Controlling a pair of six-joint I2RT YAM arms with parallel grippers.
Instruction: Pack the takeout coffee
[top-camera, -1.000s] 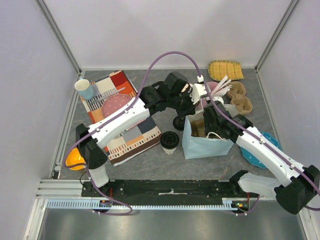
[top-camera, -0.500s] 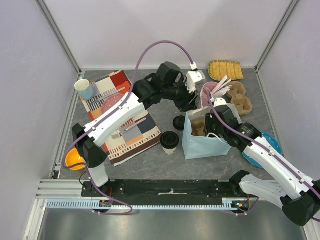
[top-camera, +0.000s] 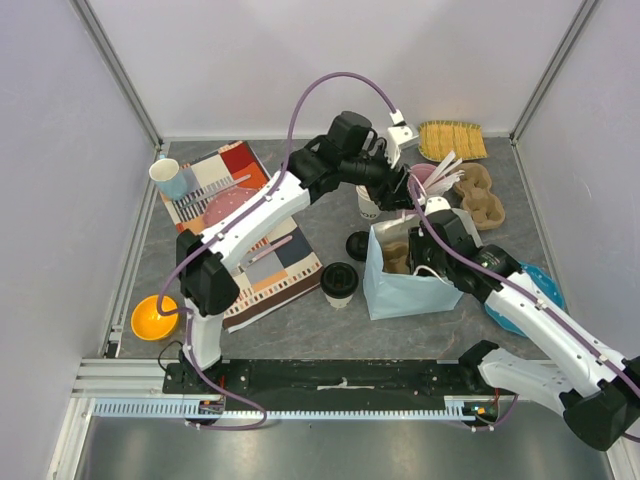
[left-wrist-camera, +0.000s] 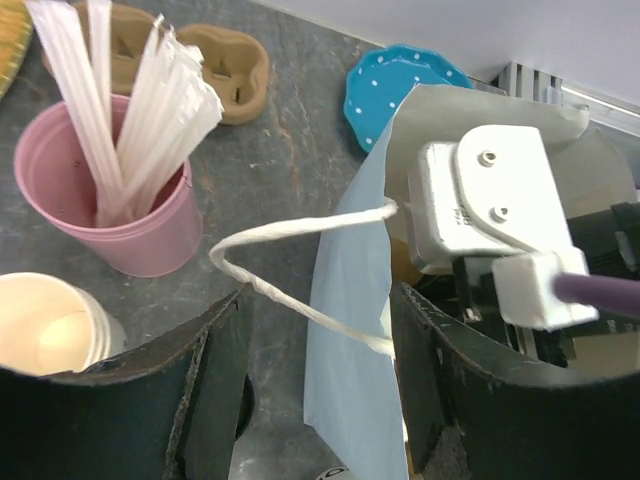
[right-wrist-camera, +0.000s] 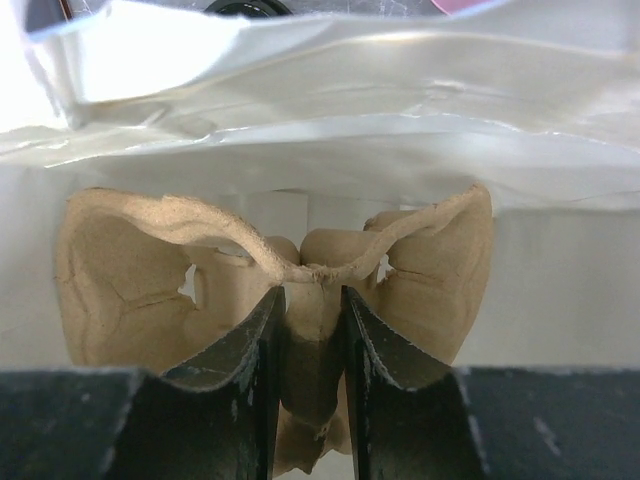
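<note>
The takeout coffee (top-camera: 339, 283), a small white cup with a black lid, stands on the table just left of the light-blue paper bag (top-camera: 412, 285). My right gripper (right-wrist-camera: 310, 310) is down inside the bag (right-wrist-camera: 320, 90), shut on the centre ridge of a brown cardboard cup carrier (right-wrist-camera: 130, 280), which also shows from above (top-camera: 397, 256). My left gripper (left-wrist-camera: 320, 340) is open at the bag's far edge (top-camera: 405, 195). The bag's blue wall (left-wrist-camera: 350, 330) and its white string handle (left-wrist-camera: 290, 228) lie between the jaws.
A pink cup of straws (left-wrist-camera: 110, 210), a stack of lidless white cups (top-camera: 368, 203), a loose black lid (top-camera: 359, 244) and a second carrier (top-camera: 478, 195) crowd behind the bag. A teal plate (top-camera: 520, 300) lies right. A patterned cloth (top-camera: 260, 270), a blue-banded cup (top-camera: 172, 178) and an orange bowl (top-camera: 152, 317) are left.
My left arm has swung right and back, bringing its gripper to the bag's far edge and uncovering the stack of cups. My right gripper has stayed in the bag.
</note>
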